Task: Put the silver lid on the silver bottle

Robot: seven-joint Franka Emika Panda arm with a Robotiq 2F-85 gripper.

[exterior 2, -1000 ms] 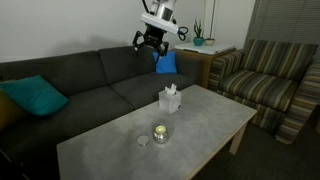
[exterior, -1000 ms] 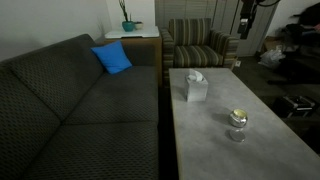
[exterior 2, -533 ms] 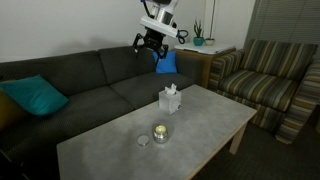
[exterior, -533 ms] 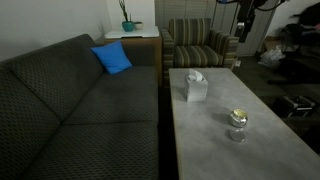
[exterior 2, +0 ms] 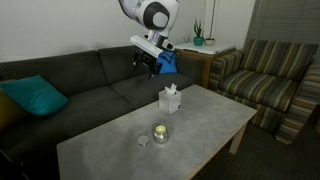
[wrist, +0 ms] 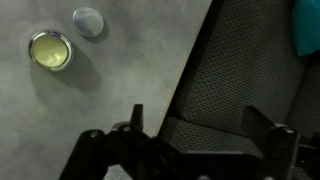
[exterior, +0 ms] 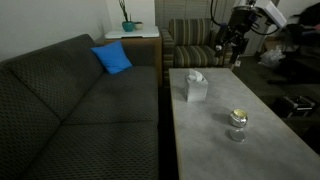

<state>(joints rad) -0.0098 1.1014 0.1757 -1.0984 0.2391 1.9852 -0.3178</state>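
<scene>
Hovering high over the line where the sofa (wrist: 245,70) meets the counter (wrist: 140,70), the pincer (exterior 2: 150,68) has its jaws wide apart with nothing between them; the wrist view shows both fingers (wrist: 135,125) clear of everything. By my reading the task is at its first step, the reach toward the lid, with no grasp made yet.

The silver lid (wrist: 88,21) lies flat on the counter just beside the silver bottle (wrist: 50,50), with a thin gap between the two. The bottle stands upright with its pale yellowish mouth uncovered. In an exterior view it sits near the middle of the counter (exterior 2: 110,152), well apart from the tissue box (exterior 2: 171,100).

The next move probably calls for carrying the pincer out over the counter, past the tissue box, and lining it up above the lid. Because the lid is thin and lies flat, the fingertips would have to come down almost to the surface and straddle its rim. They would also need to keep clear of the bottle beside it.
</scene>
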